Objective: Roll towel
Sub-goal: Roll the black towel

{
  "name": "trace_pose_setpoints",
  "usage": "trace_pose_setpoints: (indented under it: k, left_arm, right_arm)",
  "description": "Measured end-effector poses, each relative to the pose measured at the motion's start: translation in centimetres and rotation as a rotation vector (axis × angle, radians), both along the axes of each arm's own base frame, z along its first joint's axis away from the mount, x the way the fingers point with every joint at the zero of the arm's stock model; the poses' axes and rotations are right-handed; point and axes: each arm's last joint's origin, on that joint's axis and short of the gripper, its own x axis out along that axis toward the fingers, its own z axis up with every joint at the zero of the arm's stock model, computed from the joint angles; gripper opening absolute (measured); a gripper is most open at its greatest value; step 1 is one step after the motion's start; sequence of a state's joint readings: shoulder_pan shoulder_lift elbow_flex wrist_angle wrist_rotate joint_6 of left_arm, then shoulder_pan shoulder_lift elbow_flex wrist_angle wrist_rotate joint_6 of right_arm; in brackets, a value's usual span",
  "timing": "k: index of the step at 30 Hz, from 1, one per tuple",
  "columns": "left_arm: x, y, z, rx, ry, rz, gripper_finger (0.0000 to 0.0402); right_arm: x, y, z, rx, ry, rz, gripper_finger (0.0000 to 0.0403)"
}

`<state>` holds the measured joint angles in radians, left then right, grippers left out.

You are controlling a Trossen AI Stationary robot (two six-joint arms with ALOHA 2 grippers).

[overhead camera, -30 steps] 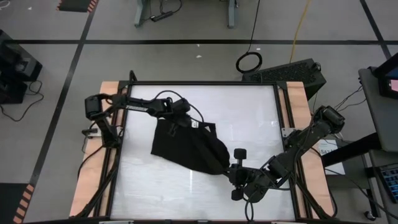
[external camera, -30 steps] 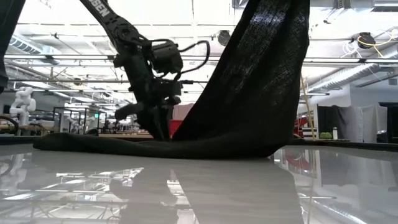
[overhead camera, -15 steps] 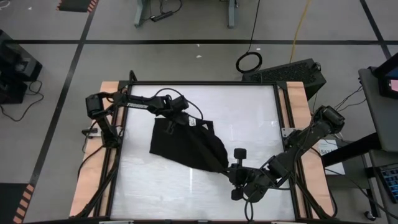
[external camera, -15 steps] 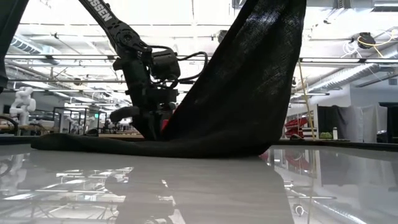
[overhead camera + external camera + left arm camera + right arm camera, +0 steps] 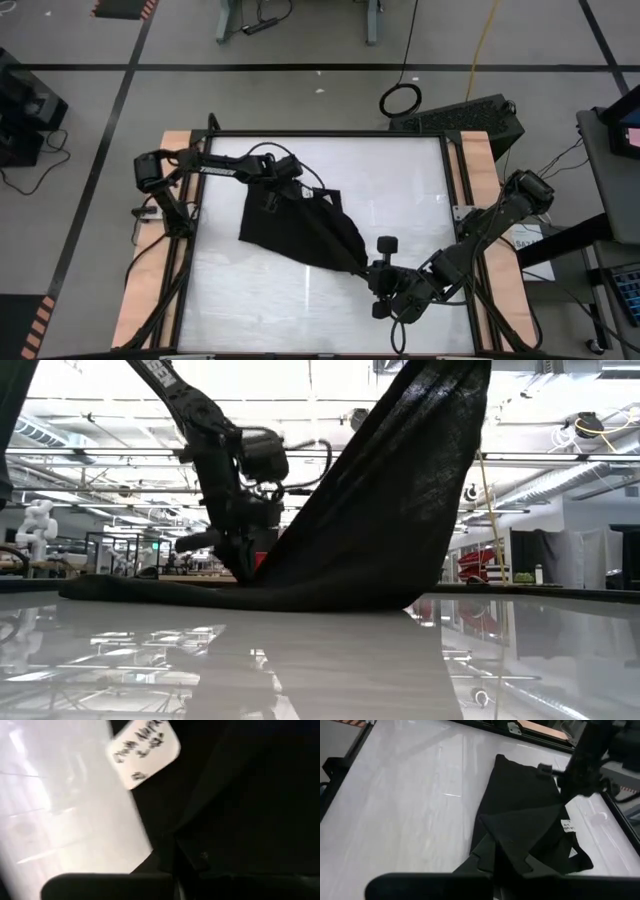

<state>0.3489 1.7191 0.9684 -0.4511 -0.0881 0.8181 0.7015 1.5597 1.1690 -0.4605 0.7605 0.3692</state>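
Shifted a little toward the table's left and far side since a second ago: the towel [image 5: 295, 230], drawn along as the left gripper moves that way, with the raised sheet in the low view leaning further over the flat part. Lying on the glossy white table [image 5: 400, 190] left of centre, black and partly folded, one corner hoisted well clear of the surface and stretched taut to the near right. Clamped on that raised corner, the right gripper, fingers closed tight with cloth pinched between them in its wrist view. Pressed low at the towel's far-left edge beside the white tag [image 5: 322, 200], the left gripper [image 5: 285, 180]; closed on the cloth there by the look of its wrist view, though the fingertips are lost in black fabric, so grip cannot be told for certain. Running diagonally from far left to near right, the line between the two grippers, with the left gripper moving and the right one nearly still. Hidden: the towel's underside, how many layers lie beneath the fold, and the writing on the tag, too blurred to read.
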Motion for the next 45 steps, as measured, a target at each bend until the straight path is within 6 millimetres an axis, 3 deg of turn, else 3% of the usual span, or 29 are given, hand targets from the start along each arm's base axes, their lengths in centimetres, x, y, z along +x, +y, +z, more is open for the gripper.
trace_pose_setpoints:
  k: [6,14,23,32,37,45]
  left_arm:
    - [-0.7,-1.5,3.1,0.123,-0.027,-0.003,0.0002]
    - [-3.0,-4.3,9.1,0.324,-0.175,0.082,0.0001]
    - [-8.3,-8.7,15.9,0.450,-0.487,0.236,0.0000]
    - [-13.8,-12.9,20.1,0.214,-0.852,0.187,0.0000]
    - [-15.7,-14.8,21.6,0.019,-0.993,0.022,0.0000]
    - [-17.2,-17.9,23.8,-0.212,-1.168,-0.331,0.0000]
  right_arm:
    - [-0.2,-0.3,-0.1,-0.041,0.005,-0.030,0.0000]
    - [-0.4,-0.8,-0.1,-0.175,-0.037,-0.119,0.0000]
    - [-1.1,-1.3,1.4,-0.327,-0.169,-0.251,0.0000]
    - [-2.6,-0.1,5.3,-0.312,-0.285,-0.135,0.0000]
    - [-3.7,0.8,7.8,-0.272,-0.360,0.015,0.0000]
    - [-5.4,1.4,11.1,-0.226,-0.501,0.283,0.0000]
